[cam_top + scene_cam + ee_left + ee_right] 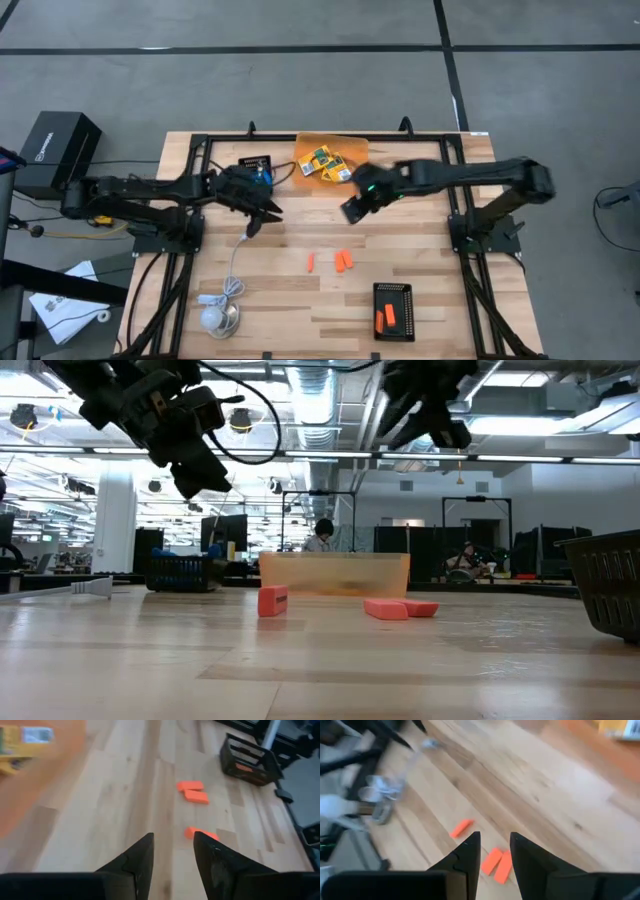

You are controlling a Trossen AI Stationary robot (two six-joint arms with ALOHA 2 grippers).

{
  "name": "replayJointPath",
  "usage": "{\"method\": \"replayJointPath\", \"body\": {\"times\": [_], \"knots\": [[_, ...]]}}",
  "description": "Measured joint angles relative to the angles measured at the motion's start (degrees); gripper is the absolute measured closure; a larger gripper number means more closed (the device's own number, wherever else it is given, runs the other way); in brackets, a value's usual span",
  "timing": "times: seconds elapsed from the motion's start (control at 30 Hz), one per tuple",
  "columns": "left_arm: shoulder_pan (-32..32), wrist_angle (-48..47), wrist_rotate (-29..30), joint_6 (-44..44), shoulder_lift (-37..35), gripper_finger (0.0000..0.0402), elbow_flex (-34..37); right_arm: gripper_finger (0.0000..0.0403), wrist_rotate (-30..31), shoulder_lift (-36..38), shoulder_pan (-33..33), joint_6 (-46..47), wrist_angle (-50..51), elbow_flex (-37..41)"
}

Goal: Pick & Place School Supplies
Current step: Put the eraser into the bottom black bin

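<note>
Tabletop (420, 250) holds three loose orange sticks (341, 262), perhaps two boxes (325, 163).

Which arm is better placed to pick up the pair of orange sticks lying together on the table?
Probably the right: its gripper hangs open nearer the pair of orange sticks than the left gripper.
</note>
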State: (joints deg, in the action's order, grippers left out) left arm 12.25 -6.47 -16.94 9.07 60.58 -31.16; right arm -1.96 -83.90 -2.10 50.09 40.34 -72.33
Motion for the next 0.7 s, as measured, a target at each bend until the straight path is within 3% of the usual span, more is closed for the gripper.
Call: {"method": "replayJointPath", "body": {"times": [0.27,0.47,0.7], "knots": [[3.34,-3.34,-0.17,-5.42,-4.43,0.0280,-0.02,0.0304,9.70,-17.85,8.81,19.54,14.06,-20.92],[4.59,-3.98,-0.19,-6.24,-4.81,0.0281,-0.02,0.0304,10.88,-31.27,14.09,35.16,24.27,-38.85],[4.59,-5.26,-0.23,-9.15,-4.72,0.0281,-0.02,0.0304,10.88,-46.88,17.84,43.52,35.20,-60.73]]}}
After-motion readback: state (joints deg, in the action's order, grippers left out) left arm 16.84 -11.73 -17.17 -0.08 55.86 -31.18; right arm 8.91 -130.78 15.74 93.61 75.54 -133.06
